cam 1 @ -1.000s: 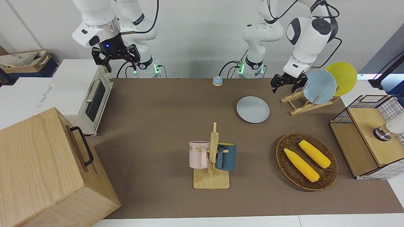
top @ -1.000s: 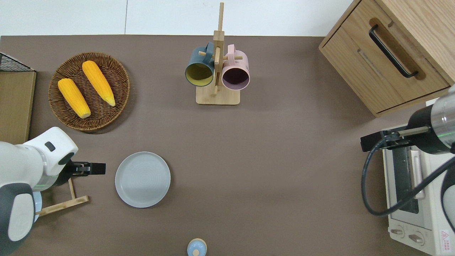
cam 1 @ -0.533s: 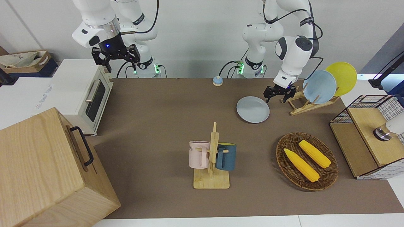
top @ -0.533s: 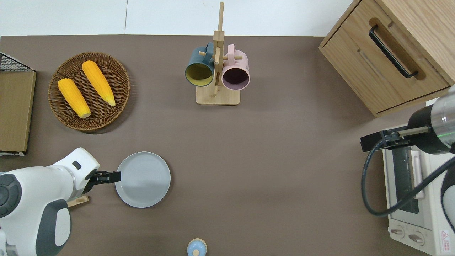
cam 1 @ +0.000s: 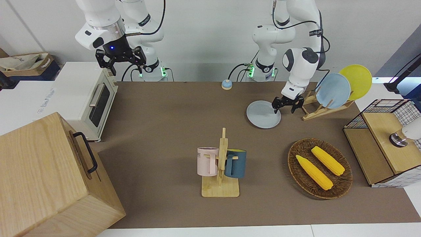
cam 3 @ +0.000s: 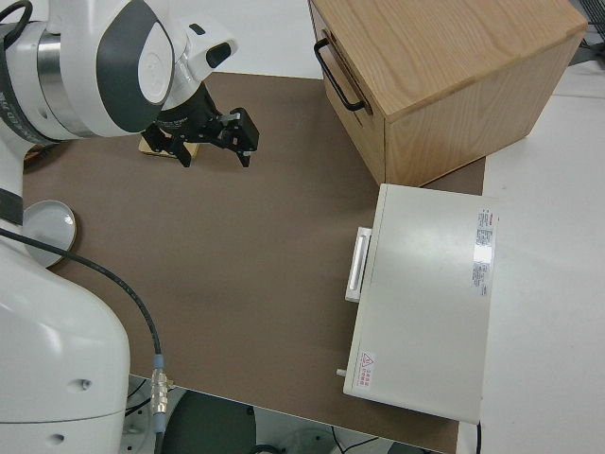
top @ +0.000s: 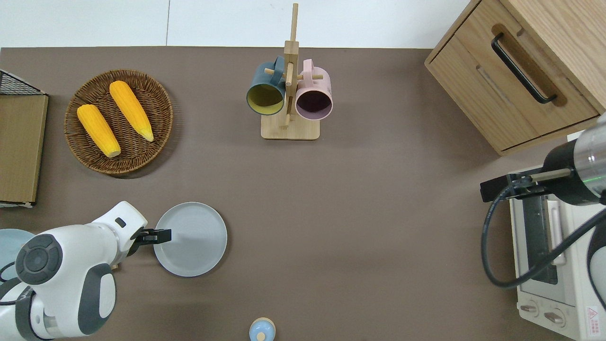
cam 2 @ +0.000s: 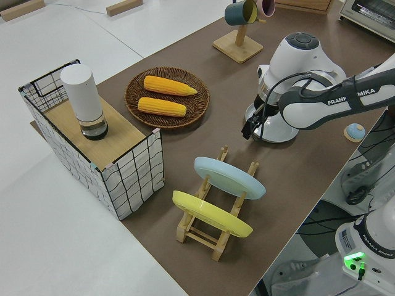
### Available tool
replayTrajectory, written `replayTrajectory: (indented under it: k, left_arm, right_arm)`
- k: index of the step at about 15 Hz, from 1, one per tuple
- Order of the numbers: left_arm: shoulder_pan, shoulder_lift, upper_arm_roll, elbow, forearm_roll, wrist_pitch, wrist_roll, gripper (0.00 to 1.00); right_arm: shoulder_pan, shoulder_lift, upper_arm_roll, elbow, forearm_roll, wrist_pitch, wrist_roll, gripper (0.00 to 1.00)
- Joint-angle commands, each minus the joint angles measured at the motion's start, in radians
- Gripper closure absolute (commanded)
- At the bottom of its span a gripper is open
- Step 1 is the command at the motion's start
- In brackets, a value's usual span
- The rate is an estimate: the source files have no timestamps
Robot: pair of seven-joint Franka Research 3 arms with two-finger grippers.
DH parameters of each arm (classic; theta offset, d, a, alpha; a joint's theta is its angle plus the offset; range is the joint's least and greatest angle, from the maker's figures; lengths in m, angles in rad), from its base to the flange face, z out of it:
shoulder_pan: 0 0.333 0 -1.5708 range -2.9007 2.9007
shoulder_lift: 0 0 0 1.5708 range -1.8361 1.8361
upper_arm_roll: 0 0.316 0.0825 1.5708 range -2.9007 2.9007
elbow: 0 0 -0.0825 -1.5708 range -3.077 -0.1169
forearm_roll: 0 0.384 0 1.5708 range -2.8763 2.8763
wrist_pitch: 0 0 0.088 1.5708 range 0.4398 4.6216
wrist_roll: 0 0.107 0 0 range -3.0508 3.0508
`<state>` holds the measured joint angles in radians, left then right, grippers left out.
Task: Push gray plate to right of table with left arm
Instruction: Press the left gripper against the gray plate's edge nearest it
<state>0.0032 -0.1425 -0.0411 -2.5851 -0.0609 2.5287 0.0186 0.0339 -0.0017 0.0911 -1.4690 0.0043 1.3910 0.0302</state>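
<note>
Front view: you have the left gripper (cam 1: 285, 106) low at the gray plate (cam 1: 262, 115), on the rim edge facing the wooden plate rack (cam 1: 315, 107); jaws spread, holding nothing. The right arm is parked.

Overhead view: the gray plate (top: 191, 239) lies flat on the desk (top: 360, 227), beside that rack on the mug rack (top: 289, 94) side. Round, so no long axis or heading.

Left side view: the plate (cam 2: 275, 132) looks stiff, light, smooth and probably breakable. Grip it by the rim, or it may spin off.
</note>
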Motion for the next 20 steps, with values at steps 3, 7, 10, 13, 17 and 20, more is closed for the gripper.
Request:
replayTrajectory:
  k: [3,7,10,13,17,20]
  left_arm:
    - [-0.019,0.018,0.004,-0.015,-0.016,0.047,0.0,0.26]
    - [-0.02,0.018,-0.002,-0.015,-0.016,0.047,-0.008,0.8]
    - [-0.02,0.021,-0.003,-0.015,-0.016,0.047,-0.009,0.98]
    - [-0.02,0.033,-0.003,-0.013,-0.016,0.05,-0.009,0.99]
    - [-0.026,0.046,-0.006,-0.012,-0.016,0.059,-0.02,1.0]
    - [-0.09,0.056,-0.006,-0.001,-0.016,0.061,-0.109,1.0]
  right_arm:
    - [-0.011,-0.008,0.006,0.001,0.008,-0.012,-0.001,0.017]
    - [-0.011,-0.008,0.006,-0.001,0.008,-0.012,-0.001,0.017]
    - [-0.011,-0.008,0.006,0.001,0.008,-0.012,-0.003,0.017]
    - [-0.011,-0.008,0.006,0.001,0.008,-0.012,-0.003,0.017]
    - [-0.011,-0.008,0.004,-0.001,0.008,-0.012,-0.003,0.017]
    - [-0.011,-0.008,0.004,0.001,0.008,-0.012,-0.003,0.017]
